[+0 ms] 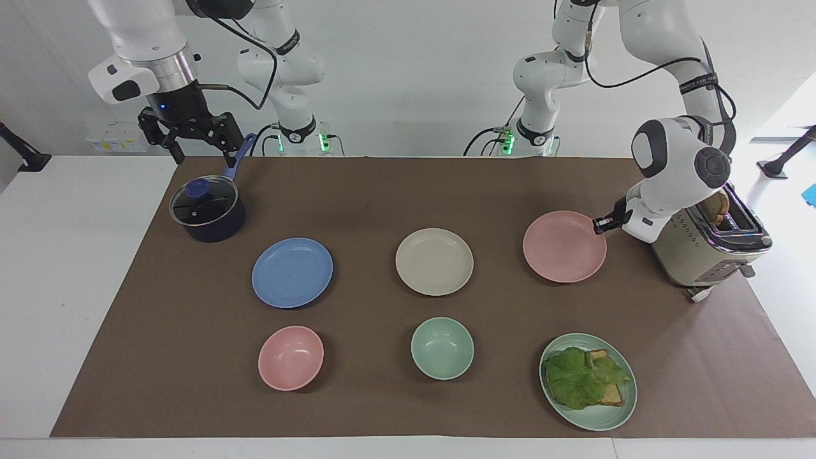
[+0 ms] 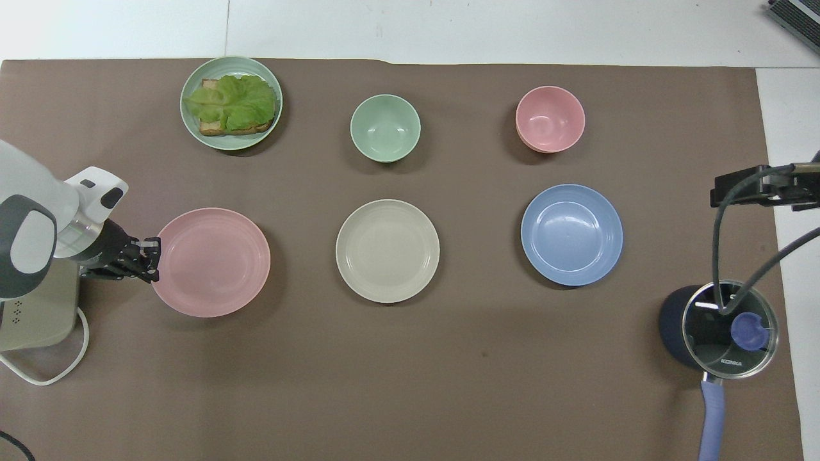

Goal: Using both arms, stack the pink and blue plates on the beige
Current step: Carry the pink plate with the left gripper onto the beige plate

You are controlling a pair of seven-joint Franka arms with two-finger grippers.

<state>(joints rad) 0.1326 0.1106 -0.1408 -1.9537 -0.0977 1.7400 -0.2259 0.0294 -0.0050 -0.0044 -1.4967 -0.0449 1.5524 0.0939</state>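
Observation:
My left gripper (image 1: 600, 224) (image 2: 154, 259) is shut on the rim of the pink plate (image 1: 564, 247) (image 2: 214, 261), at the edge beside the toaster. The plate hangs a little above the mat, roughly level, with its shadow under it. The beige plate (image 1: 434, 261) (image 2: 387, 250) lies flat in the middle of the mat. Toward the right arm's end lies the blue plate (image 1: 292, 272) (image 2: 571, 234). My right gripper (image 1: 197, 143) hangs open in the air clear of the pot, touching nothing.
A dark pot with a glass lid (image 1: 207, 210) stands at the right arm's end, a beige toaster (image 1: 707, 245) at the left arm's end. Farther from the robots are a pink bowl (image 1: 291, 357), a green bowl (image 1: 442, 348) and a green plate with lettuce and toast (image 1: 588, 381).

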